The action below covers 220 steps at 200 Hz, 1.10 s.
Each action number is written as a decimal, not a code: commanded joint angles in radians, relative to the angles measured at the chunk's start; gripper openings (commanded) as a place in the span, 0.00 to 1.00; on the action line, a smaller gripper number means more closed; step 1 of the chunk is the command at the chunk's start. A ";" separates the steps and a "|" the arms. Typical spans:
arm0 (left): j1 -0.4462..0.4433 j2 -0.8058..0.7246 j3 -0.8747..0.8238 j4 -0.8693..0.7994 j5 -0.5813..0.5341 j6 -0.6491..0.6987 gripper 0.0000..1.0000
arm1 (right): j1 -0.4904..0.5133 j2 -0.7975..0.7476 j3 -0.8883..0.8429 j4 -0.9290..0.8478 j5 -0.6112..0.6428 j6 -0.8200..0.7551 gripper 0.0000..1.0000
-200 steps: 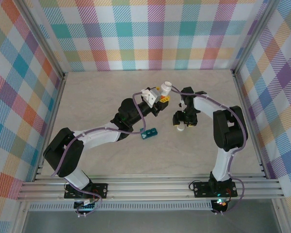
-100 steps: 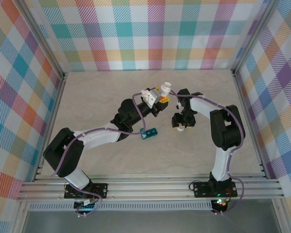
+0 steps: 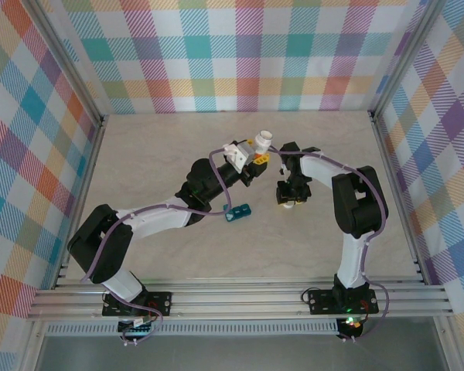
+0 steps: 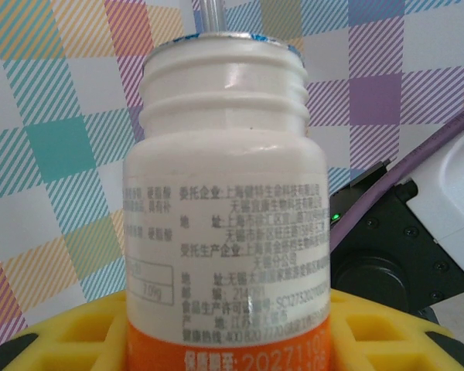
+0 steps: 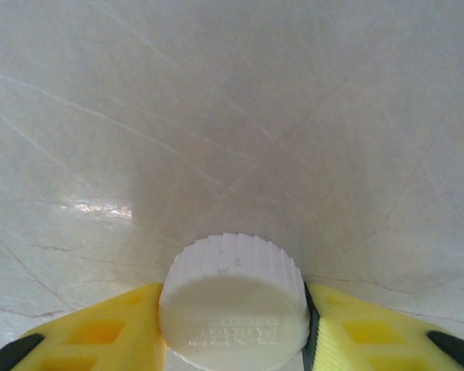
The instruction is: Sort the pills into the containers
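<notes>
Two pincers are each closed on something above the middle of the bench [image 3: 158,151]. The left pincer [image 3: 260,158] holds a white bottle [image 3: 264,140], gripping the lower body between its yellow fingers [image 4: 66,340]. In the left wrist view the bottle's threaded neck is bare and points up, a printed label covers the side, and an orange band sits down at the grip. The checked far wall is behind it.

The right pincer [image 3: 288,201] is just right of the left one and a little nearer, pointed down at the bench. In the right wrist view a white ribbed cap [image 5: 232,301] sits between its yellow fingers [image 5: 100,336], both of which press against its sides. I cannot tell whether the cap rests on the bench or is just above it.

The teal containers [image 3: 237,211] lie on the bench, near the left arm's forearm and to the left of the right pincer, apart from both pincers.
</notes>
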 commanded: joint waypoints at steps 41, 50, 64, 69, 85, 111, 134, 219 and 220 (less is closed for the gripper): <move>-0.014 -0.030 -0.015 0.073 -0.005 0.014 0.00 | 0.007 -0.073 0.069 -0.039 -0.076 0.037 0.39; -0.013 -0.025 -0.013 0.076 -0.004 0.014 0.00 | 0.006 -0.095 0.093 -0.054 -0.078 0.049 0.39; -0.014 -0.019 -0.014 0.076 -0.002 0.013 0.00 | 0.001 -0.127 0.136 -0.083 -0.078 0.060 0.39; -0.013 -0.018 -0.015 0.076 -0.001 0.015 0.00 | -0.003 -0.138 0.153 -0.094 -0.077 0.065 0.39; -0.014 -0.016 -0.019 0.075 -0.003 0.021 0.00 | -0.022 -0.174 0.209 -0.132 -0.089 0.077 0.39; -0.013 -0.008 -0.029 0.076 -0.008 0.035 0.00 | -0.057 -0.216 0.316 -0.211 -0.123 0.091 0.39; -0.014 0.008 -0.034 0.079 -0.011 0.041 0.00 | -0.075 -0.229 0.427 -0.296 -0.136 0.089 0.40; -0.013 0.123 -0.018 0.122 0.005 0.037 0.00 | -0.110 -0.222 0.742 -0.549 -0.211 0.060 0.40; -0.014 0.125 -0.017 0.123 0.006 0.037 0.00 | -0.110 -0.221 0.746 -0.552 -0.212 0.060 0.39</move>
